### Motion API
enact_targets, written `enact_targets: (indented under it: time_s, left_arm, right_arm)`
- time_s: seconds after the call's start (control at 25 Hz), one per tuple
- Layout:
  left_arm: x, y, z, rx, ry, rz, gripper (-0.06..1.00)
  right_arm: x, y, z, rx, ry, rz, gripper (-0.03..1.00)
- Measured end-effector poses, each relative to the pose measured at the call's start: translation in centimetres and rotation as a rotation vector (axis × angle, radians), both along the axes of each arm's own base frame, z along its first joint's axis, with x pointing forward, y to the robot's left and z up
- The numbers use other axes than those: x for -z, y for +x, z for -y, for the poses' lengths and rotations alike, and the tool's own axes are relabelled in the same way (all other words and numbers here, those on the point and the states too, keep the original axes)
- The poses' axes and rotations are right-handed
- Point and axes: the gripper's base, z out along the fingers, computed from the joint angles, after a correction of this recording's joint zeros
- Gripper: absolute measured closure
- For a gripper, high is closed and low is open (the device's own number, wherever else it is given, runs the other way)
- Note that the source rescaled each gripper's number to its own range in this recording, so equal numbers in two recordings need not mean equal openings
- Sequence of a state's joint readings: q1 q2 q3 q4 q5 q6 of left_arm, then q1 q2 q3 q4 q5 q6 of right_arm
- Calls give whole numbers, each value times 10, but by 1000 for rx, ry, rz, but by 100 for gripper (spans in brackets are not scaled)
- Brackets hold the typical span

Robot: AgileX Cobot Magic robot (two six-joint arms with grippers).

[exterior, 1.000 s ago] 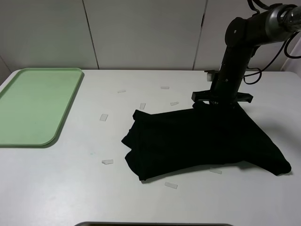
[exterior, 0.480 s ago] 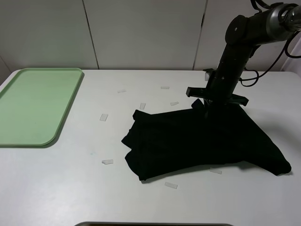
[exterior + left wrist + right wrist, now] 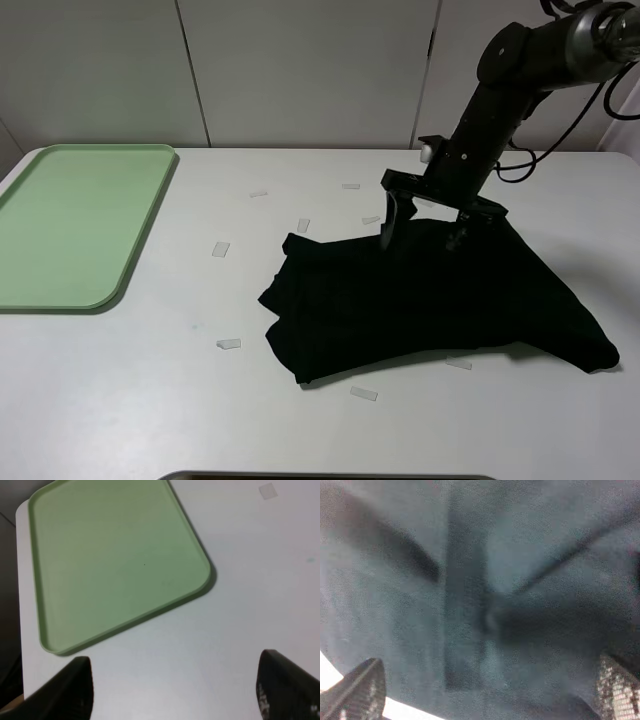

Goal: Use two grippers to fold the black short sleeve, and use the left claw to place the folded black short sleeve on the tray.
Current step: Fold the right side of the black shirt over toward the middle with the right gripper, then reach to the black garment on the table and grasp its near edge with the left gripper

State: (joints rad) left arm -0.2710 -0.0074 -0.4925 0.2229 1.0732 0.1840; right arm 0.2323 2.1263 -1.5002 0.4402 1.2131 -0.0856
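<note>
The black short sleeve [image 3: 430, 300] lies crumpled and partly folded on the white table, right of centre. Over its back edge hangs my right gripper [image 3: 422, 235], open, with its two fingers spread and nothing between them. The right wrist view is filled with the black short sleeve [image 3: 480, 595], and the right gripper [image 3: 490, 695] stands wide just above it. The mint-green tray [image 3: 70, 225] lies empty at the far left. In the left wrist view my left gripper [image 3: 175, 695] is open over bare table beside the tray [image 3: 115, 555]. The left arm is out of the exterior view.
Several pale tape strips lie on the table around the shirt, such as one [image 3: 221, 249] left of it and one [image 3: 364, 394] in front. A dark slab edge [image 3: 330, 477] shows at the near table edge. A panelled wall closes the back.
My right gripper has gone from shut on the shirt's back edge to open, letting the cloth go. It has tilted and shifted left along that edge.
</note>
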Motion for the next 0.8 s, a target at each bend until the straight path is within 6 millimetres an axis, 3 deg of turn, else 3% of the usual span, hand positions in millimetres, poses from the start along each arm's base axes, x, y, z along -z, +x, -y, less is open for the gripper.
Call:
enact_targets:
  time_s: [0.12, 0.52, 0.8]
  left_arm:
    - [0, 0, 0, 0, 0, 0, 28]
    - [0, 0, 0, 0, 0, 0, 28]
    - [0, 0, 0, 0, 0, 1, 28]
  right_arm:
    - [-14, 7, 0, -28, -23, 68, 4]
    - [-50, 29, 29, -177, -342, 295, 4]
    - [-119, 14, 46, -105, -449, 490, -2]
